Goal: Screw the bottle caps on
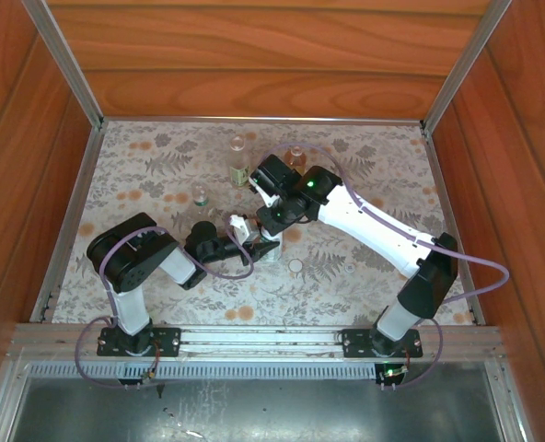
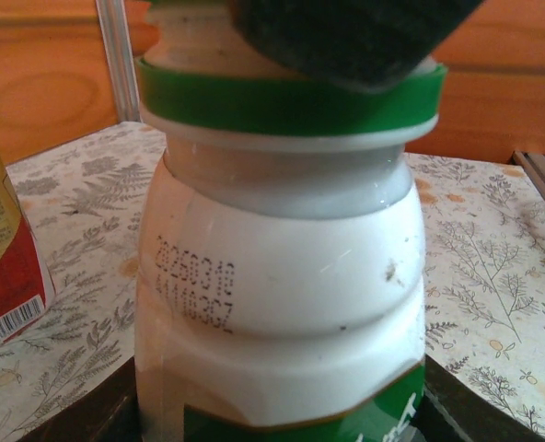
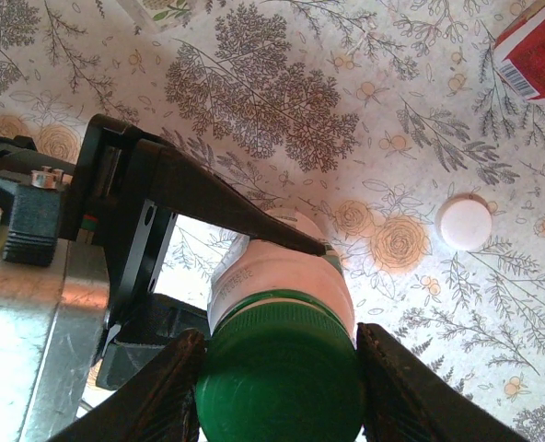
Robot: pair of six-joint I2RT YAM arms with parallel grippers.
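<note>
Your white bottle (image 2: 282,276) stands upright mid-tabletop (image 3: 254,92), pinched low on its body by the left fingers (image 2: 452,405). The green cap (image 3: 280,373) sits on its neck, and the right fingers (image 3: 167,396) clamp it from both sides. You look to be mid-screw here. The next move probably calls for a wrist turn while the bottle is kept from spinning. A loose white cap (image 3: 465,224) lies near, to the right.
</note>
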